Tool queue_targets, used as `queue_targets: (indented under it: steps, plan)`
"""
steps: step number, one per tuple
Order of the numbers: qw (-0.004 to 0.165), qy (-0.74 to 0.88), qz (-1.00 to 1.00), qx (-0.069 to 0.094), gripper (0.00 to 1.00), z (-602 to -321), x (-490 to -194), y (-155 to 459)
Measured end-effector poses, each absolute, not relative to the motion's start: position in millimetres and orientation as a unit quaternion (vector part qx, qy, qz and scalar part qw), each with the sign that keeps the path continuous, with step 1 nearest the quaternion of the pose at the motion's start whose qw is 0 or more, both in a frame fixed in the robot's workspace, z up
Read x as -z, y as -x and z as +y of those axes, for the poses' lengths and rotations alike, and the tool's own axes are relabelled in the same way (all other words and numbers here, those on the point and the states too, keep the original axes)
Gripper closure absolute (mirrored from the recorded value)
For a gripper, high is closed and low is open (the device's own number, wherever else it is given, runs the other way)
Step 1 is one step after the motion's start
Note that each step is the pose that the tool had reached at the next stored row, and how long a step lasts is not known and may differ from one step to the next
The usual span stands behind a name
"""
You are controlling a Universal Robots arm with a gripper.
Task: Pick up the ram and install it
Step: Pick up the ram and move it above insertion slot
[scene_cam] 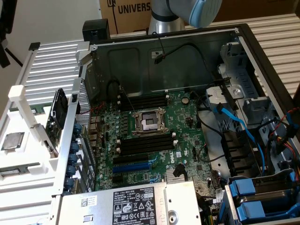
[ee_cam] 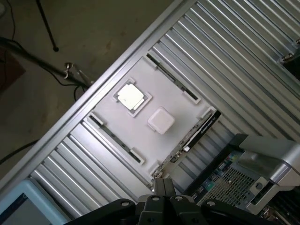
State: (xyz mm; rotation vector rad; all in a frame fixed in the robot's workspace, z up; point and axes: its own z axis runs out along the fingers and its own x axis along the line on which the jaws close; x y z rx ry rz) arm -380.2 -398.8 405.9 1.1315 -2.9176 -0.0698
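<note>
The ram (ee_cam: 199, 132) is two thin dark sticks, standing on edge in slots along two opposite sides of a white fixture (ee_cam: 140, 136). In the exterior view a black card stands at that fixture's edge, just outside the computer case's rear wall. My gripper (ee_cam: 162, 188) hovers high above the fixture, near the card's end, with its fingers together and nothing between them. On the green motherboard (scene_cam: 187, 140), long black empty slots (scene_cam: 145, 143) with white end clips lie on both sides of the processor socket (scene_cam: 149, 122).
A square silver processor chip (ee_cam: 130, 97) and a small white block (ee_cam: 161, 120) rest on the fixture. The case is open, with cables (scene_cam: 243, 126), blue drive bays (scene_cam: 255, 197) and a power supply (scene_cam: 136, 204). Ribbed aluminium table (ee_cam: 243, 65) surrounds the fixture. The arm's base (scene_cam: 164, 21) stands behind the case.
</note>
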Motion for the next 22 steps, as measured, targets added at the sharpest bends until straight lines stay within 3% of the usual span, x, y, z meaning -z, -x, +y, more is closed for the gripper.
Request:
queue_targets:
  steps: [22]
  plan:
    - [0.007,-0.412,-0.911,0.018,0.90,-397.8,-405.8,409.5]
